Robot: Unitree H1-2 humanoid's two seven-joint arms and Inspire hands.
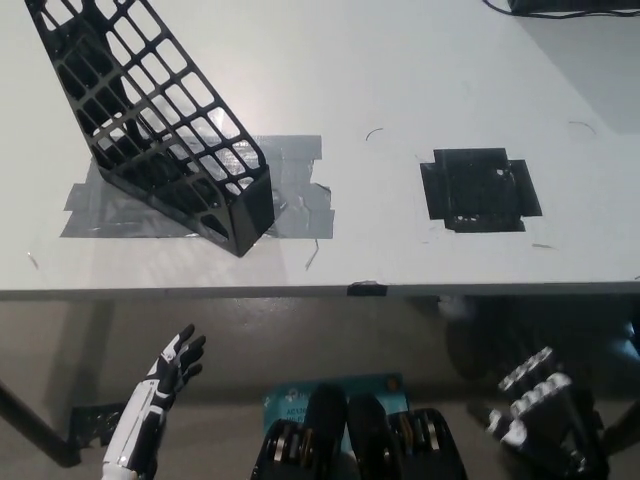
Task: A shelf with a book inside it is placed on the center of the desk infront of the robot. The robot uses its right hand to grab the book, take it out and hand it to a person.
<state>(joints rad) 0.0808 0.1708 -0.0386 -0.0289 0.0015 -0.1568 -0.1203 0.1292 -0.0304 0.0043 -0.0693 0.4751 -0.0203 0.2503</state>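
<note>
The black mesh shelf (160, 120) stands tilted on the white desk (400, 80) at the upper left, fixed on grey tape (290, 190). I see no book inside it. My black right hand (545, 420) hangs below the desk's front edge at the bottom right, fingers apart and holding nothing. My white left hand (172, 368) rests low at the bottom left, also below the desk edge, open and empty.
A square patch of black tape (480, 190) marks the desk's right half. A black cable (520, 8) lies at the far right corner. The desk's front edge (320, 292) runs across the picture's middle. No person is in view.
</note>
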